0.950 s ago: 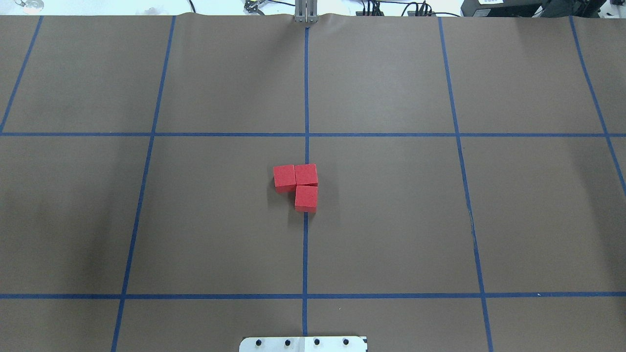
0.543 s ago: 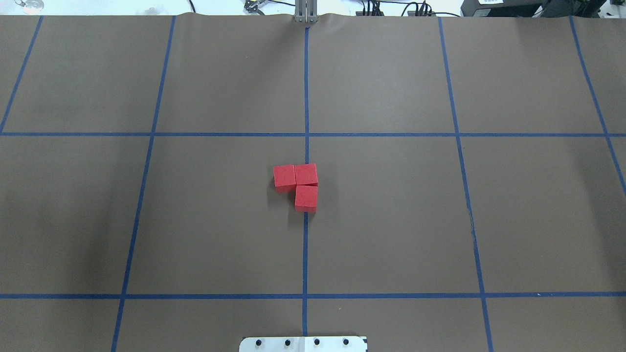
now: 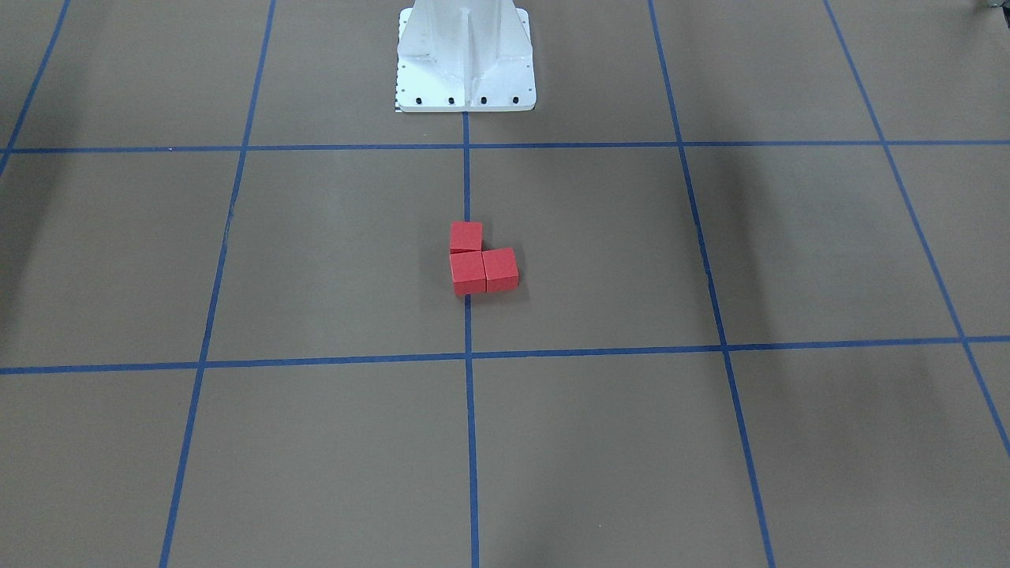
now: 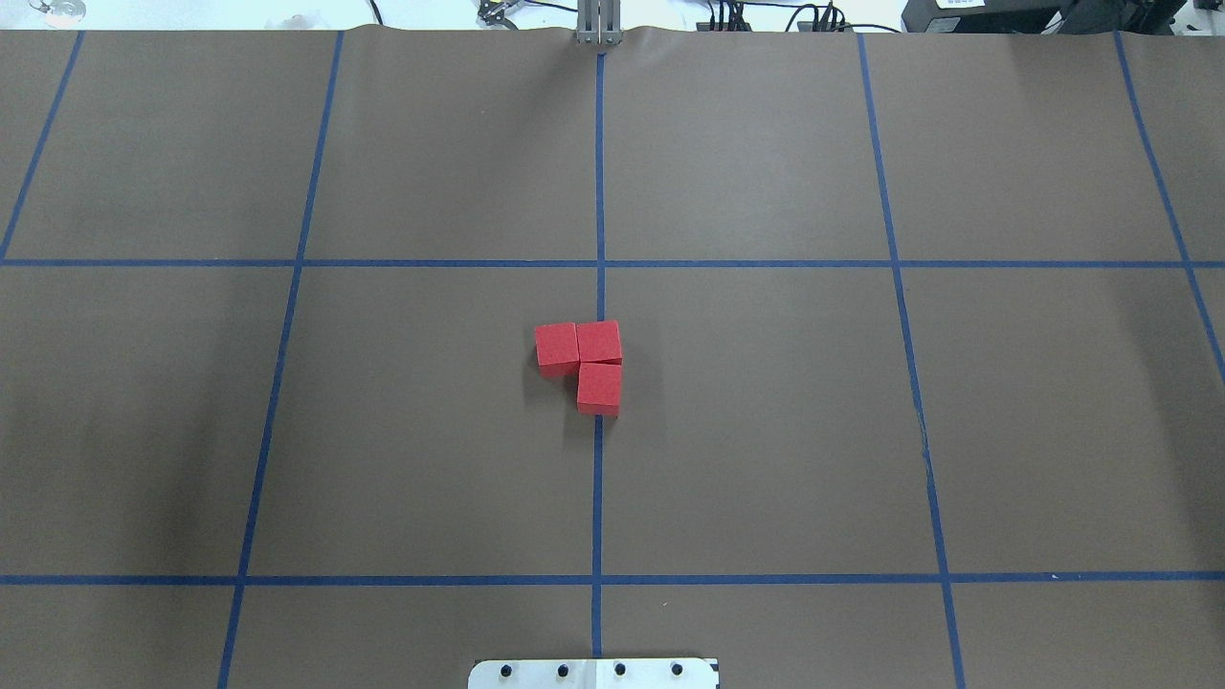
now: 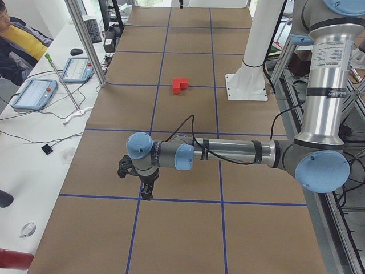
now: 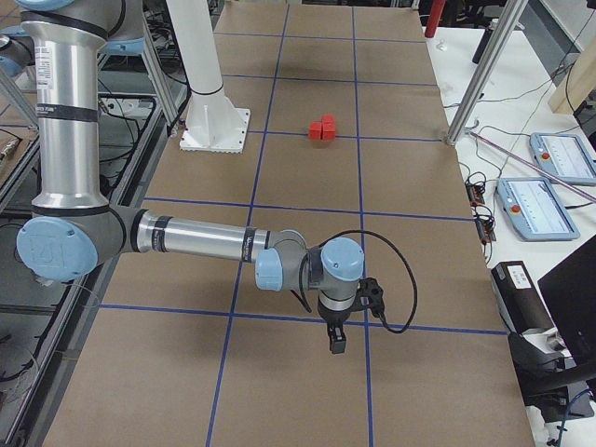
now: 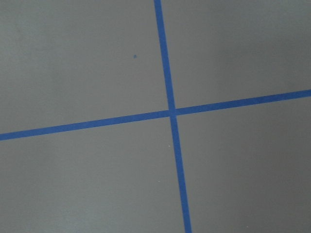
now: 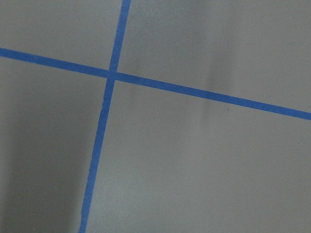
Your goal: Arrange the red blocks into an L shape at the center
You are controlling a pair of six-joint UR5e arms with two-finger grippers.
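Table [image 4: 766,431] covered in brown paper, ruled into squares by blue tape lines [image 4: 600,191]. White side bench [image 5: 28,151] just beside the table, carrying two teach pendants [image 5: 34,93]. Aluminium post [image 5: 85,41] at the table's edge. Person in a yellow shirt [image 5: 20,43] at the bench.

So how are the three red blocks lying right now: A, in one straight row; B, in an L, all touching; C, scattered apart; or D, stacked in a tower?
B: the red blocks lie flat, two side by side and the third pressed against one end of that pair, forming an L.
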